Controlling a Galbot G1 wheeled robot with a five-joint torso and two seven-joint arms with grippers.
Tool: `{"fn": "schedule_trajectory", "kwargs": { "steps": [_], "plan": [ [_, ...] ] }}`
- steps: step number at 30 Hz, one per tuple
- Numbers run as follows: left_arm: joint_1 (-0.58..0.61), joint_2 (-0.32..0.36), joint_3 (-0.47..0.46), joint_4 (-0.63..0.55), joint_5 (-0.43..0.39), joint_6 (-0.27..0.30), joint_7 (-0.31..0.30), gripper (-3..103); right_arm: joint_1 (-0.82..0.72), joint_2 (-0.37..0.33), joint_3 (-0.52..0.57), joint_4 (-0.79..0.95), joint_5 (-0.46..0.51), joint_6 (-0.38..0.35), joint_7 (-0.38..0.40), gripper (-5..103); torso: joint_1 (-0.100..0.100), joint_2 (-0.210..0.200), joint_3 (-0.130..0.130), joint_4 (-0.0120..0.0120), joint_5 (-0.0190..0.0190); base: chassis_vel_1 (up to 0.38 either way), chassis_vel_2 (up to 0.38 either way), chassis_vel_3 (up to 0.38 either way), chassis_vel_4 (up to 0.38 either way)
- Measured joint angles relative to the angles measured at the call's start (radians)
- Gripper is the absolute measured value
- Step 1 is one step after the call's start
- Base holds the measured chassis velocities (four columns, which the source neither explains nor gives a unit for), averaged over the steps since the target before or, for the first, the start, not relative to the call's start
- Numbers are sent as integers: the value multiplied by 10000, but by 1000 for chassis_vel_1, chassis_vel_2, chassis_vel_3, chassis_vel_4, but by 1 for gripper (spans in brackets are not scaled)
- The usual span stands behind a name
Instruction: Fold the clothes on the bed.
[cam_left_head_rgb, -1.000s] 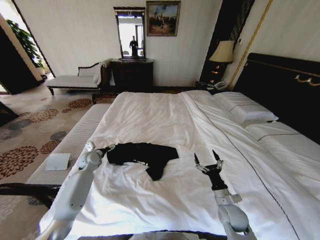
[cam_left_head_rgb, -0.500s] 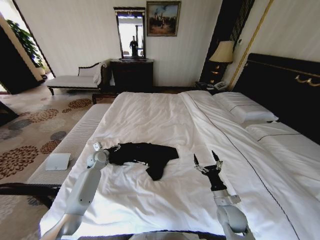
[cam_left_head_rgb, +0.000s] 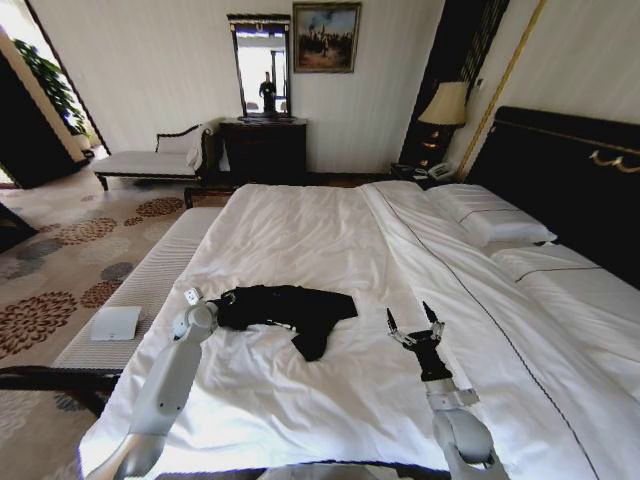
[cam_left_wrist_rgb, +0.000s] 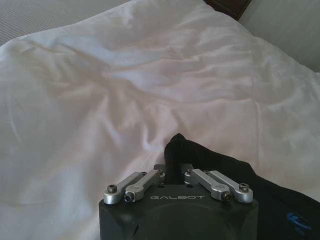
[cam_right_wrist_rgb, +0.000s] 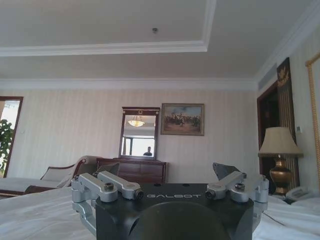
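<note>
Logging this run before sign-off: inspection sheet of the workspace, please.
Surface: bed, white duvet, wrinkled.
Job's things: black T-shirt lies crumpled near the bed's left side, one sleeve trailing toward the near edge.
Clutter: nothing seen on the duvet; white pillows at the headboard.
Grippers: left gripper at the shirt's left edge, shut on fabric in the left wrist view; right gripper open, raised above the duvet to the shirt's right, holding nothing.
Cables: nothing seen.
Surroundings: chaise bench, dresser with mirror, lamp, patterned carpet.
</note>
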Motion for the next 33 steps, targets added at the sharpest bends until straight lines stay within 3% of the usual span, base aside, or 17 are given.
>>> {"fn": "schedule_trajectory", "kwargs": {
  "steps": [3, 5, 6, 10, 11, 14, 15, 17, 22, 30, 33],
  "plan": [
    [174, 86, -48, -200, 44, -21, 59, 7, 150, -217, -297, -79, 707, -371, 275, 100, 0, 0, 0, 1, 0, 0, 0, 0, 0],
    [486, 215, -162, -529, 107, -42, 183, 1, 441, -740, -867, -260, 1859, -961, 397, 100, -1, 0, 0, 2, -1, 0, 0, 0, 0],
    [486, 215, -162, -529, 107, -42, 183, 1, 441, -740, -867, -260, 1859, -961, 397, 100, -1, 0, 0, 2, -1, 0, 0, 0, 0],
    [1022, 459, -401, -985, 210, -326, 470, 0, 1345, -2225, -2211, -435, 4869, -2155, 902, 100, 0, 0, 0, 4, -3, 0, 0, 0, 0],
    [1022, 459, -401, -985, 210, -326, 470, 0, 1345, -2225, -2211, -435, 4869, -2155, 902, 100, 0, 0, 0, 4, -3, 0, 0, 0, 0],
    [1465, 604, -636, -1247, 360, -668, 812, 0, 2293, -3087, -3416, -470, 7440, -3228, 1526, 100, 0, 0, 0, 2, -1, 0, 0, 0, 0],
    [1465, 604, -636, -1247, 360, -668, 812, 0, 2293, -3087, -3416, -470, 7440, -3228, 1526, 100, 0, 0, 0, 2, -1, 0, 0, 0, 0],
    [1828, 631, -828, -1456, 492, -837, 1048, 0, 2976, -3285, -4183, -568, 8341, -3739, 1838, 100, 0, 0, 0, 5, -1, 0, 0, 0, 0],
    [2685, 618, -1203, -1850, 845, -1143, 1373, 0, 4121, -3199, -5493, -1037, 8848, -4401, 2335, 100, 0, 0, 1, 4, -2, 0, 0, 0, 0],
    [3566, 608, -1478, -2289, 1167, -1506, 1487, 0, 5473, -2782, -6975, -2095, 8817, -5139, 2984, 100, 1, 0, 0, 2, -2, 0, 0, 0, 0],
    [3787, 594, -1517, -2454, 1253, -1573, 1489, 0, 6028, -2490, -7587, -2418, 8416, -5499, 3756, 100, 0, 0, 0, 1, -1, 0, 0, 0, 0]
  ]
}}
